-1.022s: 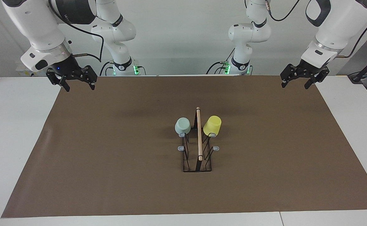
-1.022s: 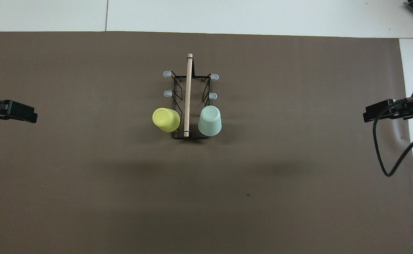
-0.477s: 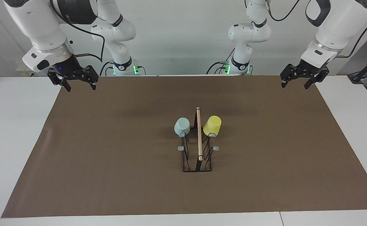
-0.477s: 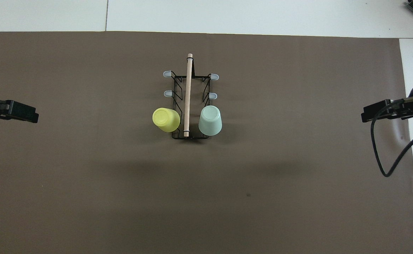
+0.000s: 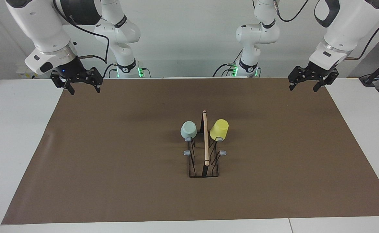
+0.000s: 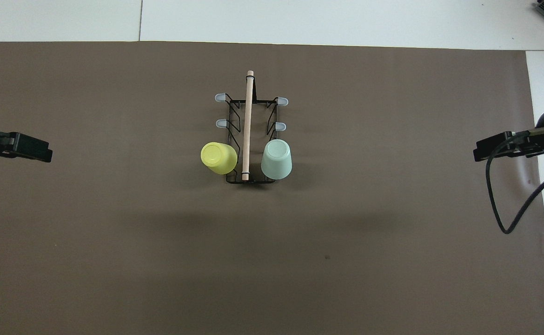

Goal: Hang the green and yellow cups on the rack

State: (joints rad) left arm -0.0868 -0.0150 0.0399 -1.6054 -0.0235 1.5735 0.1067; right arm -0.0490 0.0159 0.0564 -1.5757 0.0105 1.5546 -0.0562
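Cups, one mint green plastic (image 5: pixel 188 129) and one yellow plastic (image 5: pixel 219 129), hang upside down on the black wire rack (image 5: pixel 204 161) mid-tabletop (image 5: pixel 111 161). Left gripper (image 5: pixel 307 84) and right gripper (image 5: pixel 84 88) are up, fingers apart, over the tabletop's ends.

From overhead, both cups (image 6: pixel 277 159) (image 6: pixel 218 157) sit on the prongs nearest the robots.

You have a brown mat (image 5: pixel 118 155) covering most of the white bench (image 5: pixel 14 136); a dark speck (image 6: pixel 327 257), perhaps a stain, sits on the mat near the robots.

We hold our left gripper (image 5: pixel 305 84) and right gripper (image 5: pixel 83 87) raised, fingers spread, well apart from the rack (image 5: pixel 204 161) between them.
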